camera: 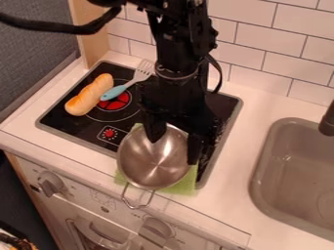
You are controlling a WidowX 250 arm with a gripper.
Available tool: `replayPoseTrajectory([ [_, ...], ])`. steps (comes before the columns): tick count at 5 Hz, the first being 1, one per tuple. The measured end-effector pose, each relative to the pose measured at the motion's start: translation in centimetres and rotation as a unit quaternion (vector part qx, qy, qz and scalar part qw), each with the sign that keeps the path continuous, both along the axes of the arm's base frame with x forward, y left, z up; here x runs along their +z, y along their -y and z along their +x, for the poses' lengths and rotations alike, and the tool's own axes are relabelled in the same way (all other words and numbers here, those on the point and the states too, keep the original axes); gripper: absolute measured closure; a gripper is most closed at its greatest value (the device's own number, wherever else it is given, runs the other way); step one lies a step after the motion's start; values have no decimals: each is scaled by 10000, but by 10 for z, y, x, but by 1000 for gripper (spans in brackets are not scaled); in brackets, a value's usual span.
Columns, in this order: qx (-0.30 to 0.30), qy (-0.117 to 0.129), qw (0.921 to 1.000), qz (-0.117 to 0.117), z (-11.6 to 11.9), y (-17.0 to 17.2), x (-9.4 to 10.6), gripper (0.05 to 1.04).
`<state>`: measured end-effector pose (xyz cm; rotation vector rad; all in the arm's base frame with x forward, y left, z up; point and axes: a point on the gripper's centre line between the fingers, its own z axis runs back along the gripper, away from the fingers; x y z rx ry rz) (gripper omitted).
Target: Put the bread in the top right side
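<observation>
Nearest us, grey knobs [50,184] line the front of the toy stove. Just beyond, a round, shiny metal pan [140,163] sits over a light green cloth [179,188], its wire handle towards us. Our black two-finger gripper [174,151] hangs at the pan, released, its fingers spread well apart: one over the bowl, the other by its right rim. Farther back, on the left of the black stovetop [81,126], lies the golden-brown bread loaf [90,95], beside a blue-handled fork with pale tines [128,85]. White wall tiles [261,58] rise behind.

We judge that we are at the approach, with the bread ungrasped. Next we should lift above the pan, cross left, straddle the loaf without catching the fork, close, then carry it to the far right corner.
</observation>
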<state>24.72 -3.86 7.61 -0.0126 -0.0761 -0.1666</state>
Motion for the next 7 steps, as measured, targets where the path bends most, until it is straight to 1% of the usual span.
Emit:
replayPoseTrajectory([
  [1, 16, -125, 9999, -6, -2, -1, -6, 77],
  [2, 562, -98, 9983, -137, 7, -39, 0, 77],
  [3, 769, 28, 9970, -5, 23, -82, 9, 78],
  [4, 563, 71, 9980, 270, 41, -130, 7, 80],
  [5, 344, -84, 9988, 340, 54, -178, -11, 81],
  [6, 395, -270, 9981, 395, 57, -209, -30, 81],
  [7, 492, -336, 9976, 343, 50, -227, -43, 82],
])
